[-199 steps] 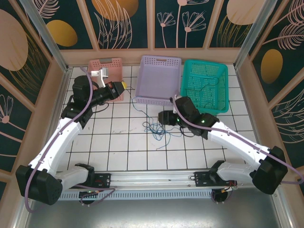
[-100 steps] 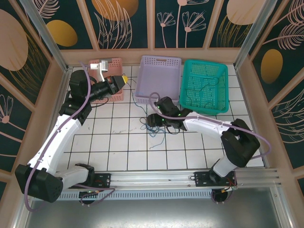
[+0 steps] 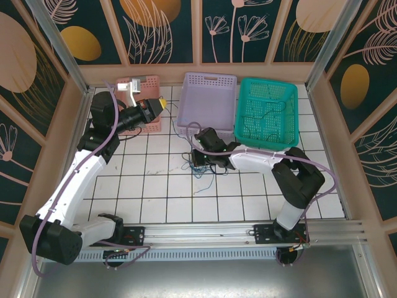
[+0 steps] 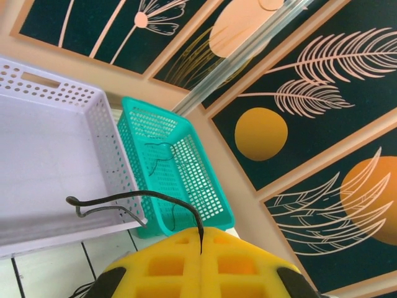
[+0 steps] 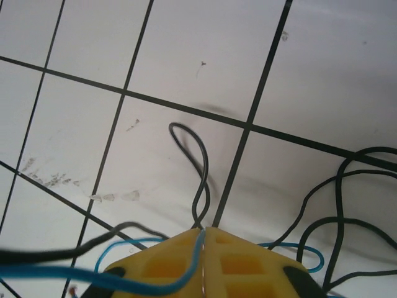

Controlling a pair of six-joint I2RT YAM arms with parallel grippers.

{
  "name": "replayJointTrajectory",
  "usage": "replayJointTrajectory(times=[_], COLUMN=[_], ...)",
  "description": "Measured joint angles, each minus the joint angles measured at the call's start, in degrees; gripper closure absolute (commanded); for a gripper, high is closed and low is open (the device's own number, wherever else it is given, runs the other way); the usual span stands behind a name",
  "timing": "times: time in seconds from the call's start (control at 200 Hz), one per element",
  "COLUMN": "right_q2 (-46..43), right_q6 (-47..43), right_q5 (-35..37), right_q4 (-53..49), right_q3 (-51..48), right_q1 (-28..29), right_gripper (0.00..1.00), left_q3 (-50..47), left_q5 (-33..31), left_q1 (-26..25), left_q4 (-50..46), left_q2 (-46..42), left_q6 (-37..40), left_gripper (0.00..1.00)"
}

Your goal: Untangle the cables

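In the top view the cables (image 3: 202, 170) lie as a loose blue and black tangle on the tiled bench (image 3: 155, 198), at the centre of the frame, just below the lilac basket (image 3: 208, 93). The right hand (image 3: 196, 159) sits low at the tangle's upper edge. Its wrist view shows the yellow pads pressed together on a blue strand (image 5: 37, 271) and a looped black strand (image 5: 197, 180). The left hand (image 3: 162, 103) is raised at upper left, beside the pink basket (image 3: 147, 83), pads together on a black cable (image 4: 124, 197) that arcs across the lilac basket's rim. Another thin dark wire (image 4: 162, 152) lies in the green basket (image 4: 208, 192)
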Motion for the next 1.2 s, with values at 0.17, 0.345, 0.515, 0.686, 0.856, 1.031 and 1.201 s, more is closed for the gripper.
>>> replayJointTrajectory(times=[0.17, 0.345, 0.515, 0.686, 0.856, 1.031, 1.201], right_q2=[-1.25, -7.91, -16.48, -24.37, -29.38, -34.32, -38.12], right_q6=[-0.37, -0.26, 1.51, 4.28, 6.8, 9.57, 12.72], right_q5=[0.02, 0.44, 2.71, 5.9, 7.65, 9.22, 11.69], right_q4=[0.24, -1.99, -6.45, -12.02, -17.51, -21.44, -25.99], right_q3=[-1.99, -8.31, -13.16, -16.61, -18.82, -18.69, -15.06], right_q1=[0.0, -0.42, -3.91, -9.25, -13.92, -17.51, -21.16], right_gripper=[1.0, 1.0, 1.0, 1.0, 1.0, 1.0, 1.0], left_q3=[4.11, 10.43, 12.44, 12.07, 10.27, 7.04, 3.72], left_q5=[-9.62, -26.67, -41.31, -50.23, -54.9, -57.53, -59.34], left_q1=[-0.11, -0.09, 0.26, 1.46, 3.41, 4.02, 4.24], left_q4=[-9.53, -20.87, -29.73, -34.97, -36.65, -37.13, -37.55], left_q2=[1.03, 4.04, 6.4, 6.75, 6.75, 6.73, 6.58], left_q6=[3.02, 5.33, 5.68, 5.55, 5.42, 5.42, 5.42], left_gripper=[1.0, 1.0, 1.0, 1.0, 1.0, 1.0, 1.0])
